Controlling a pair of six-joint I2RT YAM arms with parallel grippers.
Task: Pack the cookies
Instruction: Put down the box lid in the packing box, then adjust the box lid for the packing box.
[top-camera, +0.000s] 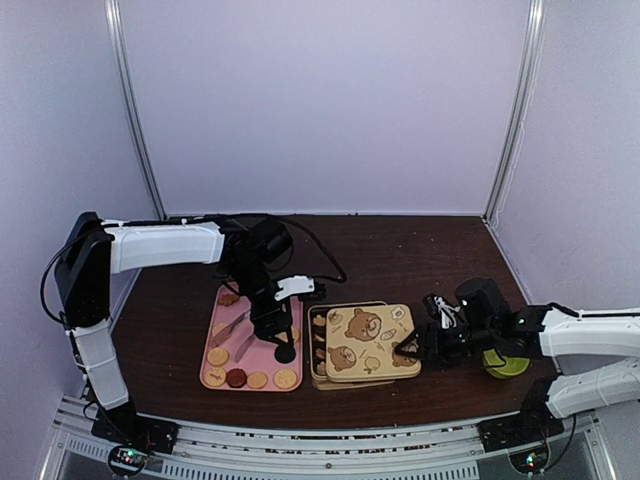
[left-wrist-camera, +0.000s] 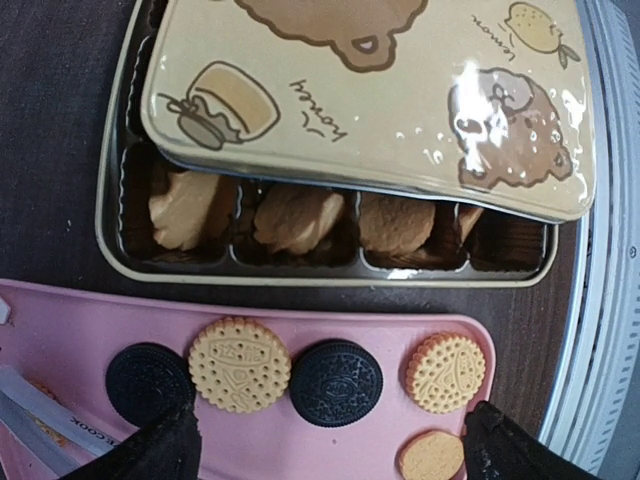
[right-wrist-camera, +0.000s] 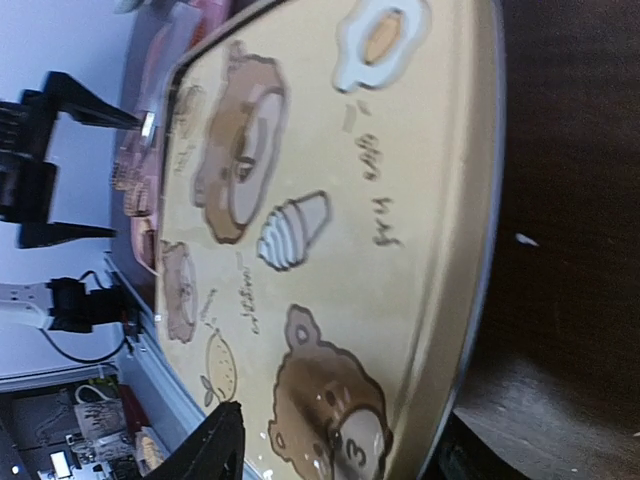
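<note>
Round tan and black cookies (left-wrist-camera: 239, 363) lie on a pink tray (left-wrist-camera: 80, 330), and more tan cookies (left-wrist-camera: 295, 215) lie in the left row of a tin (left-wrist-camera: 110, 215). A bear-printed lid (left-wrist-camera: 400, 110) rests askew on the tin and leaves that row uncovered. My left gripper (left-wrist-camera: 335, 440) hovers open over the tray's cookies, a black one (left-wrist-camera: 336, 382) between its fingers; from above it (top-camera: 283, 345) is at the tray's right edge. My right gripper (right-wrist-camera: 335, 455) is open, its fingers either side of the lid's (right-wrist-camera: 330, 200) right edge. From above it (top-camera: 408, 350) sits at the lid's (top-camera: 365, 340) right side.
Metal tongs (top-camera: 232, 328) lie on the pink tray (top-camera: 215, 340) left of my left gripper. A green-yellow object (top-camera: 505, 362) sits under the right arm near the table's right edge. The tin (top-camera: 316, 345) stands just right of the tray.
</note>
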